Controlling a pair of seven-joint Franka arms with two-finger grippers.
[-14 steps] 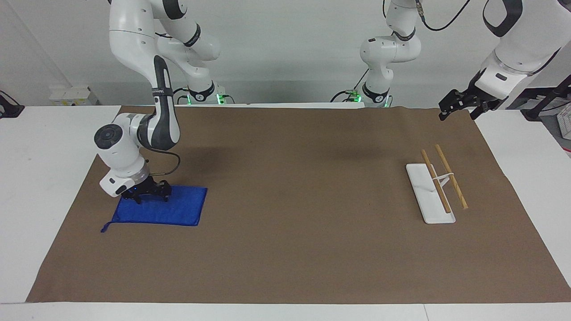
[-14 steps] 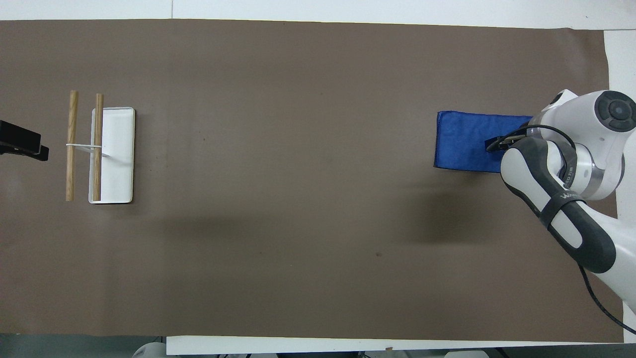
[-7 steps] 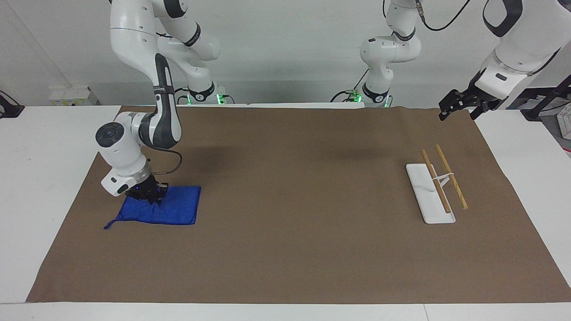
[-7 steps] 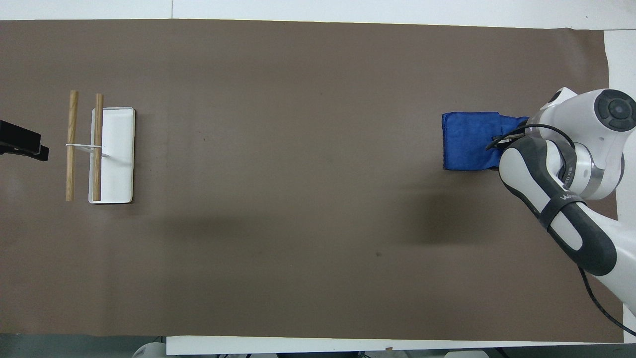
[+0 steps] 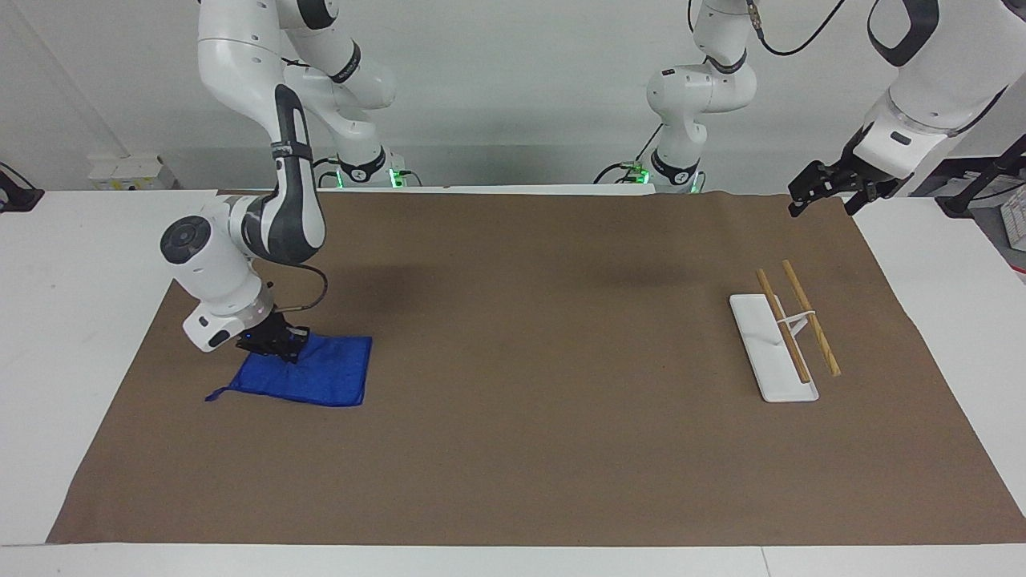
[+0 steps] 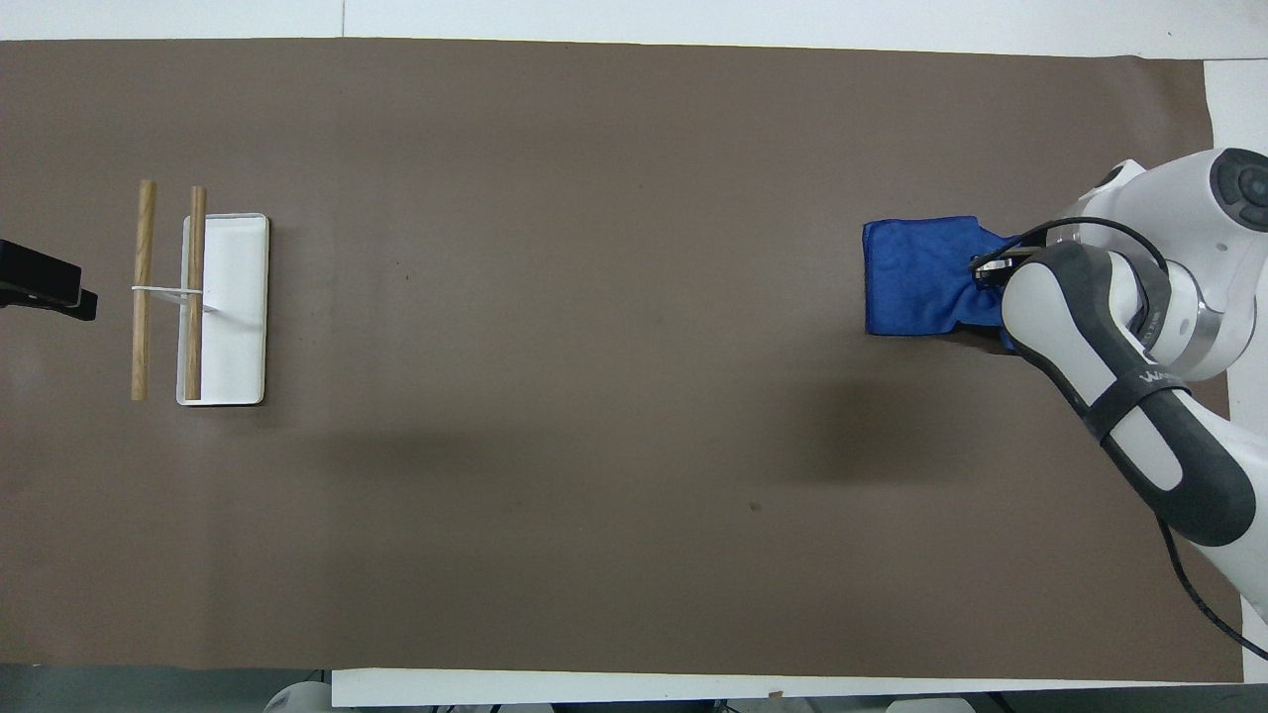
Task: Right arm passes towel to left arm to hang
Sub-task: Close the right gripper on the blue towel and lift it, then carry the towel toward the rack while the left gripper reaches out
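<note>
We have the right gripper (image 5: 276,343) down at the right arm's end of the counter (image 5: 521,449), fingers pinched together on the edge of the towel (image 5: 314,375) nearer the robots, that edge bunched and lifting while the rest lies on the brown mat (image 5: 521,320). The risk, as we see it: the pinch sits on a small gather of soft cloth, so a quick pull could let it slip out, and the trailing corner tail (image 5: 215,395) could drag or fold the towel under itself. The left gripper (image 5: 822,192) waits in the air over the mat's corner at the left arm's end; its fingers are wide open. Between towel and rack (image 5: 773,349) the mat gives wide open room for the pass. The rack's 2 wooden bars (image 5: 809,316) stand close together, a likely snag when hanging.
</note>
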